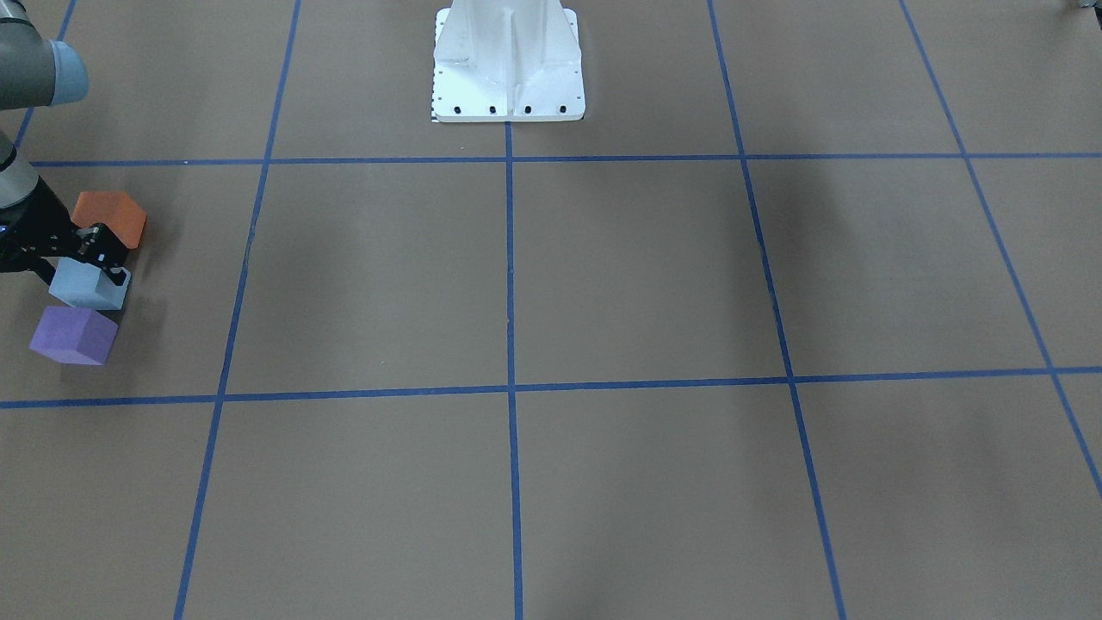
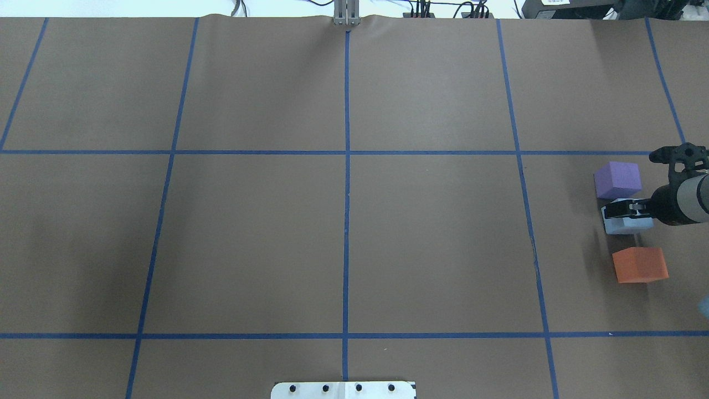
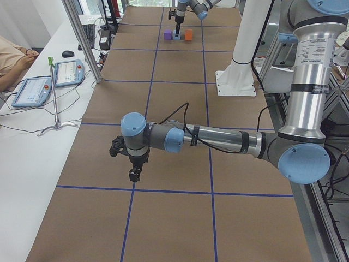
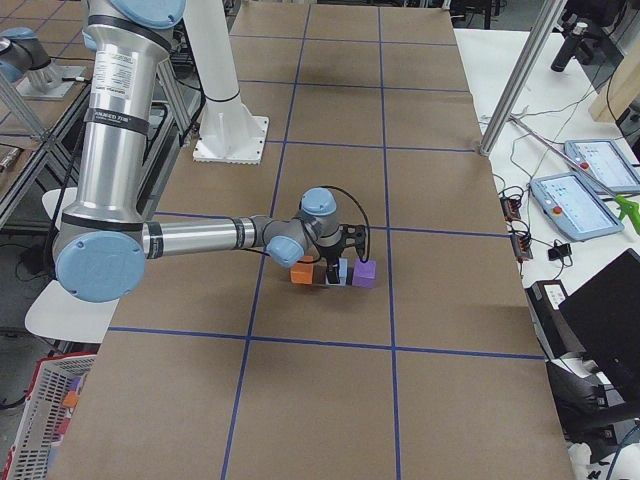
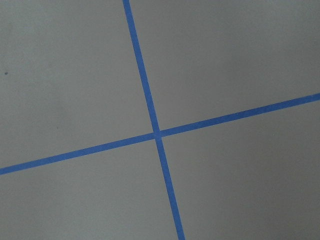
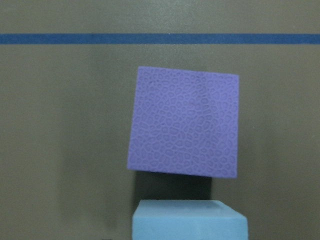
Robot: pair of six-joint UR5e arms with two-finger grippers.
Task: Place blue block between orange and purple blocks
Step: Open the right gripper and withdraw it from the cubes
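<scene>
The light blue block (image 1: pixel 86 288) sits on the brown table between the orange block (image 1: pixel 110 215) and the purple block (image 1: pixel 73 336), all in one short row. My right gripper (image 1: pixel 76 274) reaches down over the blue block with a finger on each side, opening to let it go. In the overhead view the blue block (image 2: pixel 626 224) lies closer to the purple block (image 2: pixel 617 178) than to the orange block (image 2: pixel 640 265). The right wrist view shows the blue block's top (image 6: pixel 190 220) and the purple block (image 6: pixel 185 125) just beyond. My left gripper (image 3: pixel 133 174) hovers over bare table far away; I cannot tell its state.
The white robot base (image 1: pixel 508 77) stands at the middle of the table's robot side. Blue tape lines (image 1: pixel 510 387) divide the brown surface into squares. A side bench with tablets (image 4: pixel 575 190) and cables runs along the operators' side.
</scene>
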